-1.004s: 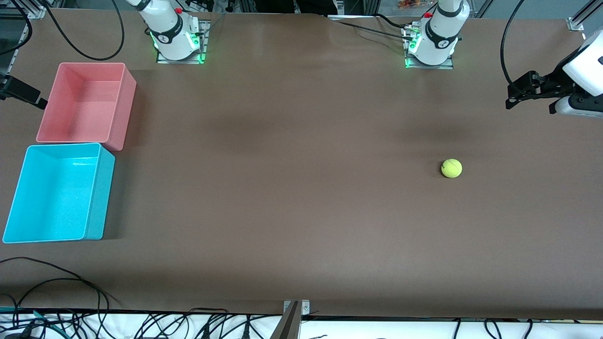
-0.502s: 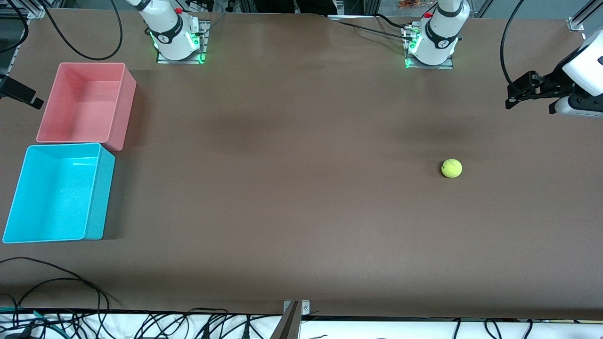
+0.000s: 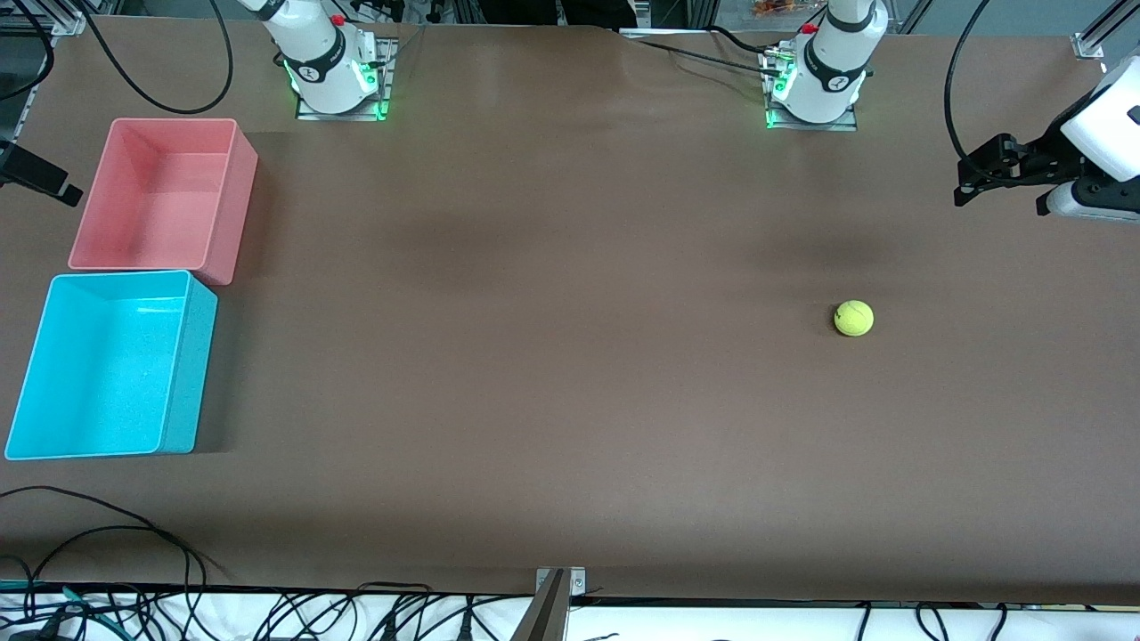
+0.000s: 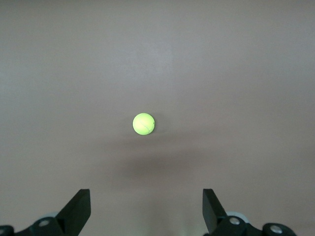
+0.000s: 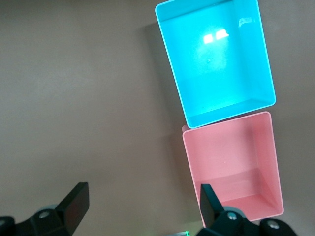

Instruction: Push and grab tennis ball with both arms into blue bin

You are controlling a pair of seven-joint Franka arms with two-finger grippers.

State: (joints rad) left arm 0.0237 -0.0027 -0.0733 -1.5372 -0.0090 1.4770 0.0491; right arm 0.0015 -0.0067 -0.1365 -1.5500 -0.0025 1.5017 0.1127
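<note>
Brown table [image 3: 570, 401] bears tennis ball [image 3: 853, 318], blue bin [image 3: 191, 374], pink bin [image 3: 233, 205].

One small fuzzy yellow-green tennis ball [image 3: 854, 318]. Two rectangular plastic bins: one bright cyan-blue [image 3: 111, 365], one pink [image 3: 165, 198]. Two white jointed robot arms [image 3: 316, 53] [image 3: 833, 58], each bearing one black two-finger gripper.

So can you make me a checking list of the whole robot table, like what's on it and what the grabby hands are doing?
Surface: brown table, flat and bare in the middle.
Job's things: tennis ball on the table toward the left arm's end; blue bin at the right arm's end, nothing in it.
Clutter: pink bin, nothing in it, touching the blue bin and farther from the front camera.
Grippers: left gripper up over the table at the left arm's end, jaws open, empty; right gripper in the air beside the bins, jaws open, empty.
Cables: black cables along the table's near edge.
Surroundings: green-lit arm bases.
</note>
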